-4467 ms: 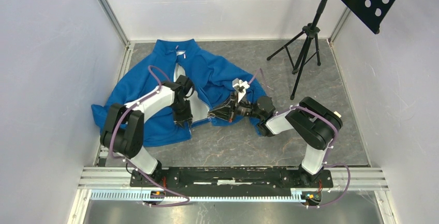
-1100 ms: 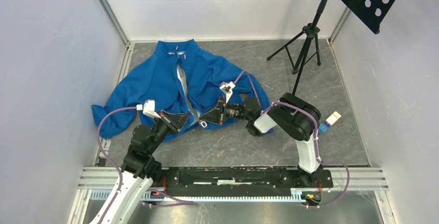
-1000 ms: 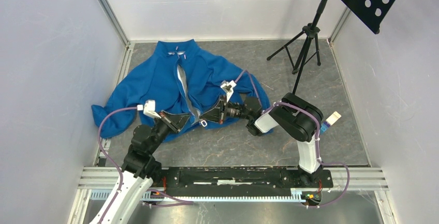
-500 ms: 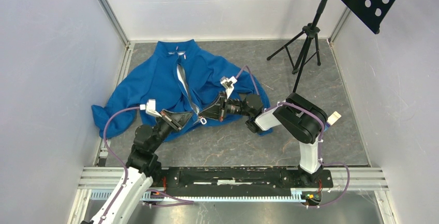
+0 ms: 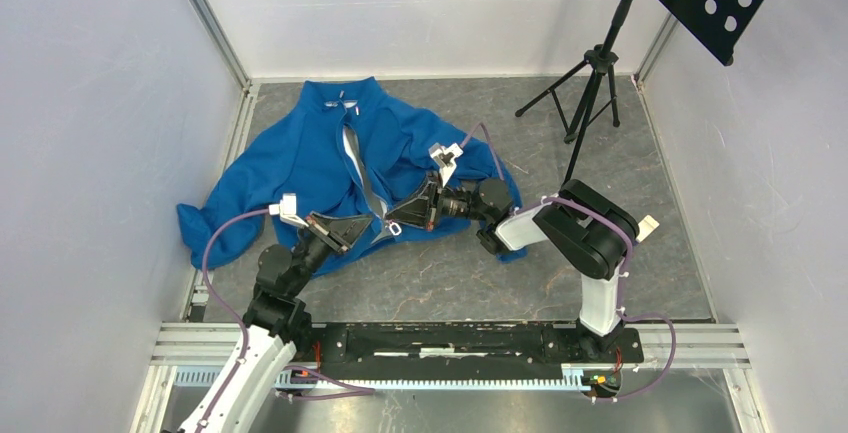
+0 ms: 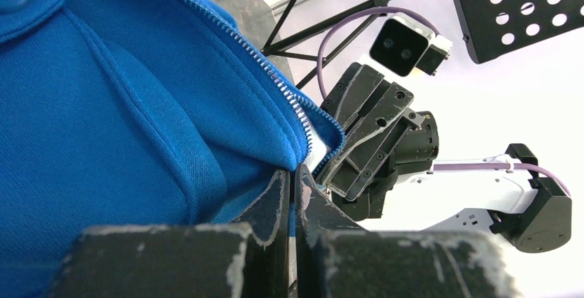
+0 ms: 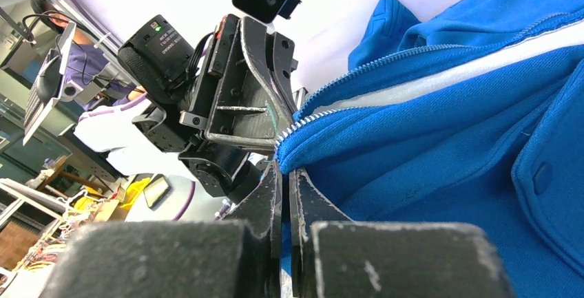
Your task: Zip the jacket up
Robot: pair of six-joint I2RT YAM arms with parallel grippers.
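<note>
Two hem corners of the jacket point(image 5: 300, 158) are held at the foot of the open zipper point(image 5: 353, 158), one in each gripper. The left gripper point(image 5: 366, 225) and the right gripper point(image 5: 395, 221) are both seen pressed tight on blue fleece, almost touching each other. The jacket is spread on the table point(image 5: 450, 273), collar point(image 5: 345, 93) away from the arms. Soft, light, limp fleece can be expected to sag and bunch. Hold is therefore best taken on the firmer edge beside the teeth point(image 6: 275, 81), not on loose cloth.
</note>
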